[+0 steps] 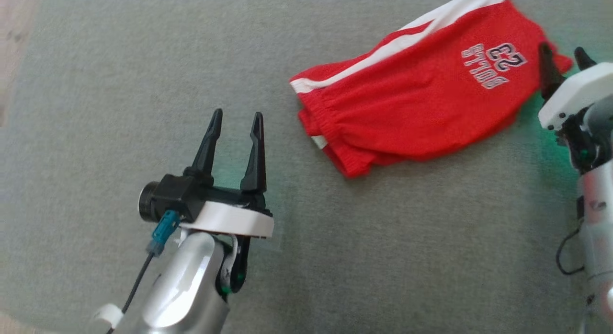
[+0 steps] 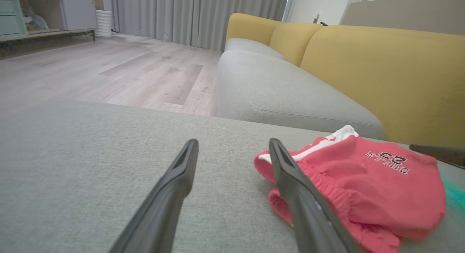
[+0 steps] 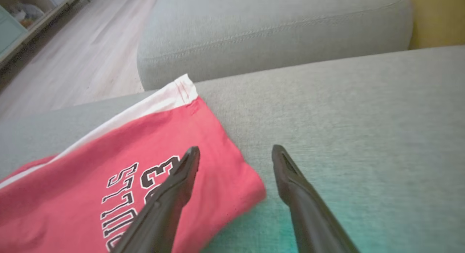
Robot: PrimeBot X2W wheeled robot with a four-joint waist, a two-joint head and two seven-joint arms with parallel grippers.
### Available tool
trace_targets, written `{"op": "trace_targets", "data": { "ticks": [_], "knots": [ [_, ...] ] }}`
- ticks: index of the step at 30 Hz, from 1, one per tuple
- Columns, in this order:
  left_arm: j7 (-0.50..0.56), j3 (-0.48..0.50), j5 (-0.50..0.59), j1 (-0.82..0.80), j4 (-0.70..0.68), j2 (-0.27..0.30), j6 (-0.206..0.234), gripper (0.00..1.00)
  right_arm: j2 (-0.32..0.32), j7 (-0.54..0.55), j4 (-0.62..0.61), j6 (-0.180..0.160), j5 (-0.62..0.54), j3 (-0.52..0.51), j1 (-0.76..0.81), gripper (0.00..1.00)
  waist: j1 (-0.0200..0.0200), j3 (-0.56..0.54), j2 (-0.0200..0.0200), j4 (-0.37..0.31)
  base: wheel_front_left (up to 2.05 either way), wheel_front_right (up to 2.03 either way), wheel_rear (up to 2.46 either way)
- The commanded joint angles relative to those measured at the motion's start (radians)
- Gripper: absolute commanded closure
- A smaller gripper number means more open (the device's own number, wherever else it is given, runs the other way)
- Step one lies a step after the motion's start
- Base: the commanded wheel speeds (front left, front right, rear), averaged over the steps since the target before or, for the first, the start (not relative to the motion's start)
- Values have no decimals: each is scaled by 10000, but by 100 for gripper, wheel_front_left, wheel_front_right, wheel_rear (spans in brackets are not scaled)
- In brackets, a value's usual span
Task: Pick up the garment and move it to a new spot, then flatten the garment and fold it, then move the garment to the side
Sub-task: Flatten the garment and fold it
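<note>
One red garment point(image 1: 421, 99) lying folded on a grey cushion point(image 1: 96, 109).

The grey cushion spans the head view; in the left wrist view a yellow-backed sofa point(image 2: 381, 64) stands beyond it at 1 o'clock, and a shelf unit point(image 2: 43, 13) at 10 o'clock has an open compartment holding something too blurred to name. The garment, at 2 o'clock in the head view, is a pair of red shorts with a white side stripe, a gathered waistband and upside-down lettering with "23", doubled over itself in uneven layers. The left gripper point(image 1: 238, 114), at 9 o'clock, has its fingers spread with nothing between them, clear of the waistband end. The right gripper point(image 1: 564, 51), at 3 o'clock, is spread likewise, one finger above the printed corner, the other above bare cushion; contact cannot be told.
</note>
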Motion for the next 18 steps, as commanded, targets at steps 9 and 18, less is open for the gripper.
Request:
{"op": "trace_targets", "data": {
  "ticks": [9,18],
  "knots": [
    [-51,28,-1120,-462,-706,50,-28,0,-570,160,1557,-7,-89,1288,-860,0,-3,440,0,566,0,0,0],
    [-51,201,-1017,-427,-618,50,59,0,-850,-431,1898,-7,777,2752,-964,100,-3,207,0,370,0,0,0]
  ]
}}
